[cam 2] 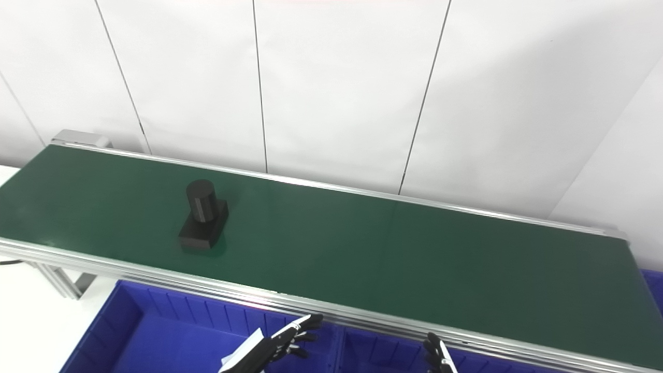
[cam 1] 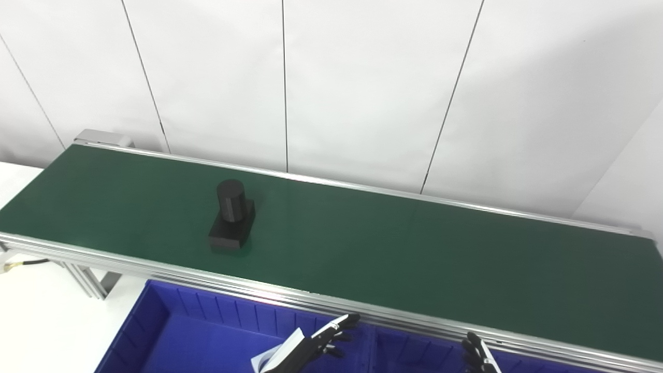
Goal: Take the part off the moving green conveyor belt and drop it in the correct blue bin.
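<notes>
My left hand (cam 1: 316,344) hovers at the bottom centre of the frame over the blue bin (cam 1: 171,326), fingers spread and holding nothing; my right hand (cam 1: 479,355) only pokes its fingertips in at the bottom right, apparently empty, though I cannot tell how far open it is; the black part (cam 1: 232,216), a cylinder standing upright on a square block, sits on the green conveyor belt (cam 1: 414,248) left of centre, well apart from both hands; so I judge the task barely begun: the pick, the lift and the drop into a bin all remain.
</notes>
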Tool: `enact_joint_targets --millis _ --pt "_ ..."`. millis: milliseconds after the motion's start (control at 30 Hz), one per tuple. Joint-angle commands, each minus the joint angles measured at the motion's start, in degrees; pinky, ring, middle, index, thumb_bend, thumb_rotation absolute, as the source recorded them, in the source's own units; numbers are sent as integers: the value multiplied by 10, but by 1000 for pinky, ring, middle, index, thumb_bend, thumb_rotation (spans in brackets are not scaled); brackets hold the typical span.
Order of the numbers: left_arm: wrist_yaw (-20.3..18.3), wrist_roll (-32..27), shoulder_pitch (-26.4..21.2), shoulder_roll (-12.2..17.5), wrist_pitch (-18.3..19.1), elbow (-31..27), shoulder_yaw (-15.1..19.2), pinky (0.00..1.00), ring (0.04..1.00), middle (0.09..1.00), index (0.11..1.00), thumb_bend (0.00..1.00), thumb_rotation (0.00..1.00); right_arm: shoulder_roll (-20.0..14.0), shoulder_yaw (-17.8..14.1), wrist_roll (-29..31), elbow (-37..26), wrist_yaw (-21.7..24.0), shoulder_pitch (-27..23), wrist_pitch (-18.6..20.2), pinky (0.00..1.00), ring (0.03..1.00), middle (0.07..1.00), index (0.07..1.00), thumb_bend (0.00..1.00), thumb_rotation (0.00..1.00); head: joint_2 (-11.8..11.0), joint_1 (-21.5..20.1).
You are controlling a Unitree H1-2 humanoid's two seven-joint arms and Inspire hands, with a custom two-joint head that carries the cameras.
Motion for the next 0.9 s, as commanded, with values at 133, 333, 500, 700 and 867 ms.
enact_joint_targets --millis 133,333,500,700,867 --pt "5 -27 -16 -7 -34 5 4 779 882 941 934 786 678 0 -14 35 -2 0 -19 -79 935 953 972 1000 862 294 -1 0" --pt "7 -26 -19 -9 -30 9 3 782 888 946 938 771 718 -3 -20 45 -19 6 -38 -73 954 977 979 1000 860 363 -3 0" --pt "5 -25 -25 -10 -33 16 0 785 889 942 939 762 677 6 -25 32 -50 -1 -63 -53 923 949 952 990 879 375 -4 0" --pt "10 -12 -31 -13 -31 22 -5 780 888 940 940 782 669 11 -26 29 -73 6 -121 -14 909 946 952 991 877 357 -7 5" --pt "10 -17 -36 -14 -40 35 -9 785 888 937 940 799 634 10 -20 9 -87 15 -170 40 930 956 964 995 881 383 -11 3"
